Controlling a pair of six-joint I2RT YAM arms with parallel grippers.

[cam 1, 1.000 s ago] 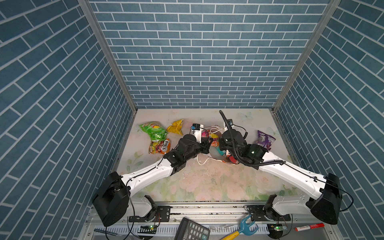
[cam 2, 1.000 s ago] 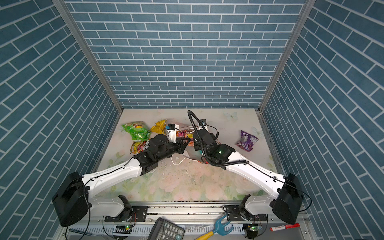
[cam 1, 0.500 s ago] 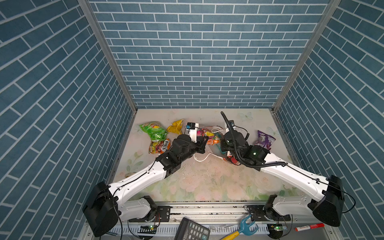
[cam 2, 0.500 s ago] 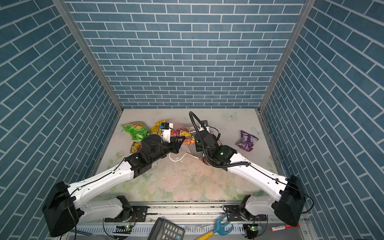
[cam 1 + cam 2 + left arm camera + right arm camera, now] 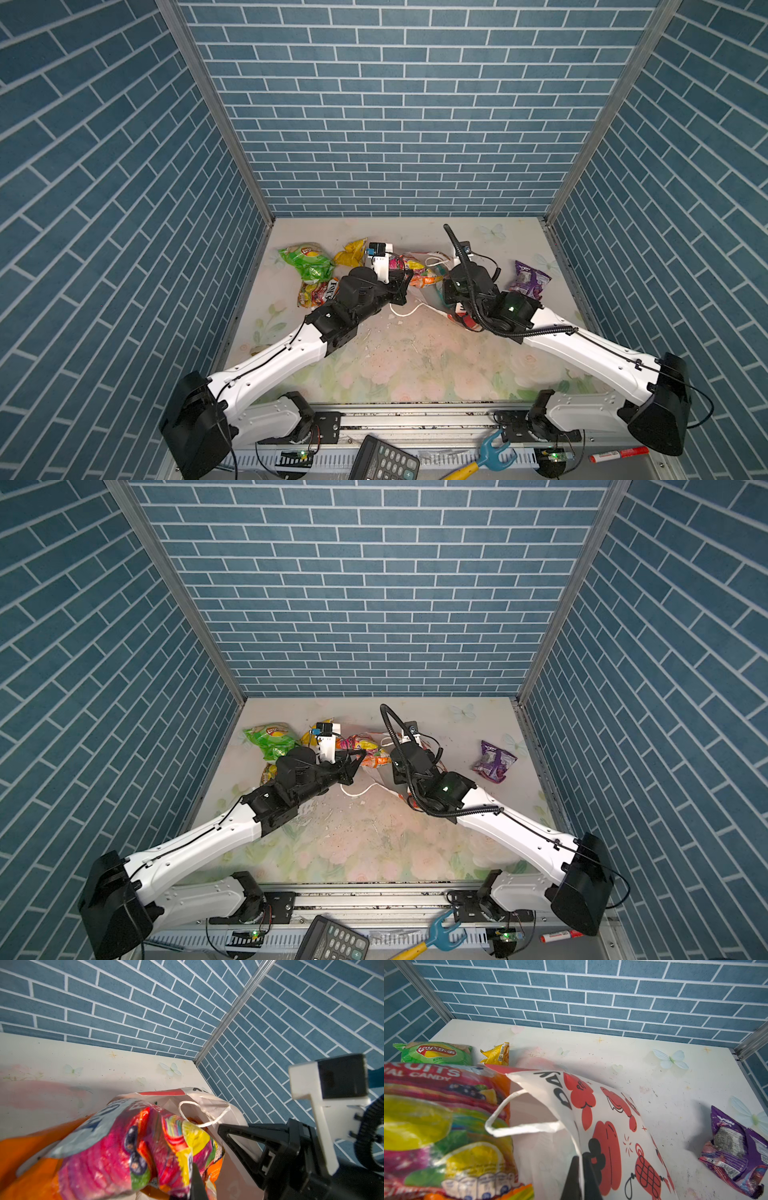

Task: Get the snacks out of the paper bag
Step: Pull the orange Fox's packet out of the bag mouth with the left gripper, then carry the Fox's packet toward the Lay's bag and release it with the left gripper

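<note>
right gripper (image 5: pixel 580 1165) pinches the one paper bag (image 5: pixel 608 1118); left gripper (image 5: pixel 406 277) squeezes one candy packet (image 5: pixel 135 1147). three packets (image 5: pixel 307 262) (image 5: pixel 353 254) (image 5: pixel 318 291) lie by the desk's (image 5: pixel 415 353) left edge, one purple packet (image 5: pixel 527 280) by the right.

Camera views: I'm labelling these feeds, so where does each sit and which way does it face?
Top views: high in front of the table, looking down and inward; left arm, right arm whole.
Left wrist: on left arm, looking past the left gripper, shut on the candy packet.
Right wrist: on right arm, looking past the right gripper, shut on the paper bag.
Shared: both wrist views show candy packet and paper bag.
</note>
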